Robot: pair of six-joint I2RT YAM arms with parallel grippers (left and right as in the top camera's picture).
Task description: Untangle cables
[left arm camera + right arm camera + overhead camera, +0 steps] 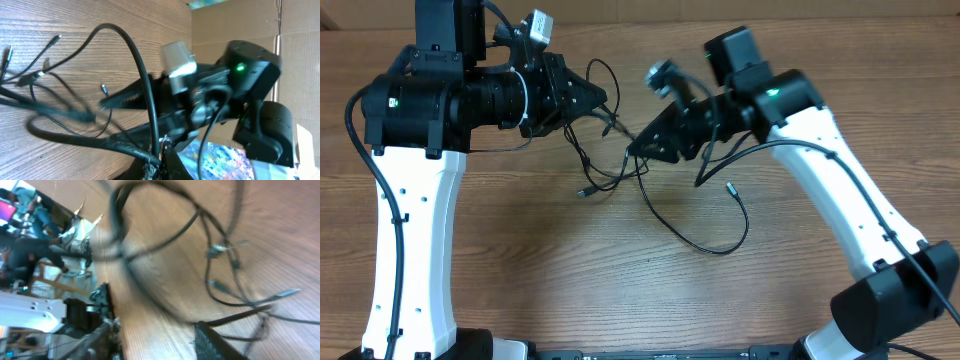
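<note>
Black cables (145,82) nearest, one strand pinched in clenched left jaws; rest sprawls on table (570,290) between both jaws. Right jaws parted, holding nothing. Risk: pulling tightens knot; thin strand slips out.

We take this for a robotics lab or workshop. A white-and-black left arm (410,230) and right arm (840,190) are mounted at one edge of a wood-grain table (570,260); brown cardboard sheets (225,30) stand as a makeshift wall at the table's far side. Past the table's edge, in the blurred right wrist view, we make out white benches (25,315), wooden furniture legs (47,272) and a pink-lit screen (5,210); at least one person is there too.
</note>
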